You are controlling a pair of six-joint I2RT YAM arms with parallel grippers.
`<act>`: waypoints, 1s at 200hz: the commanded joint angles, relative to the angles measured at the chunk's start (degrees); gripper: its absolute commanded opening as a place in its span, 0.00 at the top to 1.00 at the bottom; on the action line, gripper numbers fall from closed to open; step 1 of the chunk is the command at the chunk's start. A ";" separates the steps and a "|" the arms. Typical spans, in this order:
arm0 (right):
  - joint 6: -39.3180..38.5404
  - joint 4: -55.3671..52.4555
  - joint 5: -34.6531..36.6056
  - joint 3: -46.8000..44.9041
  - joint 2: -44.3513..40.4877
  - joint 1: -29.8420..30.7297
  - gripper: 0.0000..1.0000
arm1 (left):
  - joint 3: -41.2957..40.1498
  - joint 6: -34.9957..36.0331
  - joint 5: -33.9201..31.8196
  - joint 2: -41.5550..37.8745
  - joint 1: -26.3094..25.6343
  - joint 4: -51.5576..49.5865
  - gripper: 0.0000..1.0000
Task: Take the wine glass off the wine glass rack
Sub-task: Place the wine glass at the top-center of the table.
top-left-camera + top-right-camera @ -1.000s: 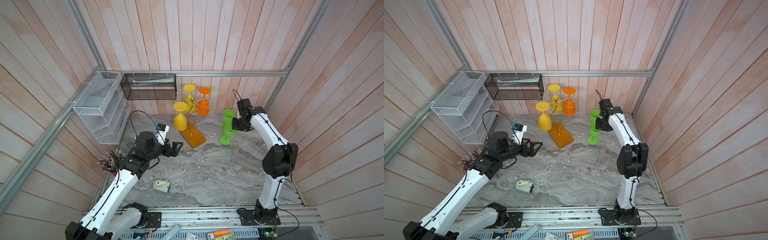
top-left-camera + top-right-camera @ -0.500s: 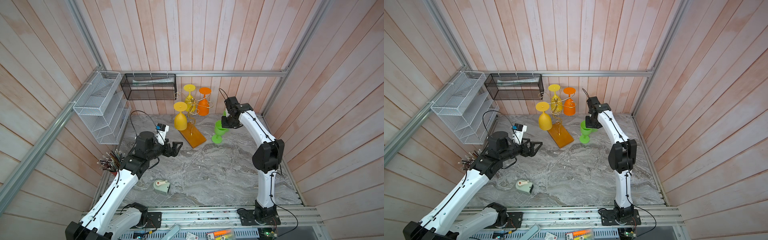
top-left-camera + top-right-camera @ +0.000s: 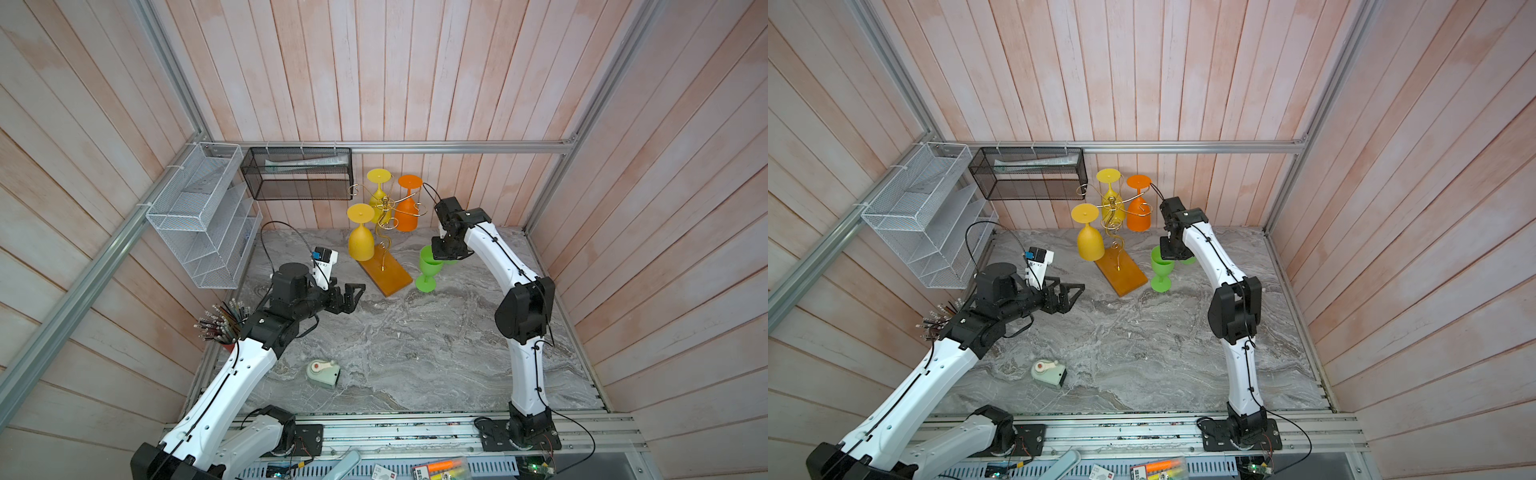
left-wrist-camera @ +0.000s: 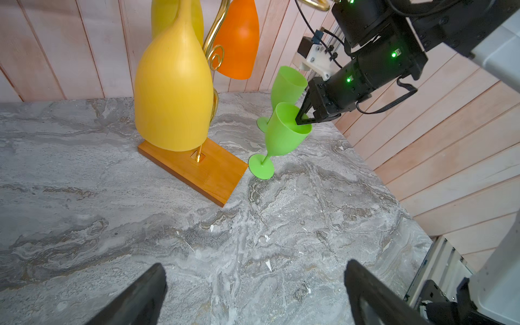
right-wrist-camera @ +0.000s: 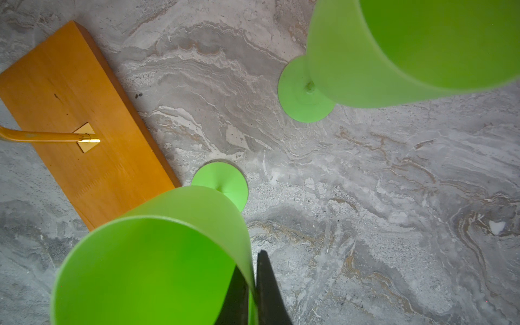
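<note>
Right gripper (image 4: pixel 300 121) pinches green wine glass (image 4: pixel 284 135) rim, arm arched; left gripper (image 3: pixel 354 296) wide, hovering

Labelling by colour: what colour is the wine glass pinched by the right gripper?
Lime green; the wine glass shows best in the left wrist view.

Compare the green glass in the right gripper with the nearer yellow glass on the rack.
Pose: green glass is bowl-up, tilted; yellow glass hangs upside down, foot on top.
Support: green glass is off the rack, beside its base, rim pinched by the right gripper; yellow glass hangs from a rack arm, untouched.
Colour: green glass lime, yellow glass amber-yellow.
Shared: both opaque, stemmed, round-footed.
</note>
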 commanded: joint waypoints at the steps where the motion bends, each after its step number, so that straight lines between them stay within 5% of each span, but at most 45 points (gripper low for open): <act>1: 0.28 -1.28 0.57 1.93 0.53 0.30 0.85 | -0.82 0.66 -1.14 -0.26 0.37 0.07 0.00; 128: -0.31 3.20 5.47 0.70 -10.06 0.45 0.50 | -1.55 0.18 -6.32 -0.83 0.36 -0.96 0.00; 161: -1.73 12.17 8.67 -9.37 -20.30 1.50 0.44 | 0.08 -1.12 -6.13 -0.05 0.35 -2.24 0.00; 200: -4.53 32.60 10.35 -31.52 -37.11 2.51 0.23 | 7.20 -3.68 -4.58 2.13 0.37 -6.16 0.00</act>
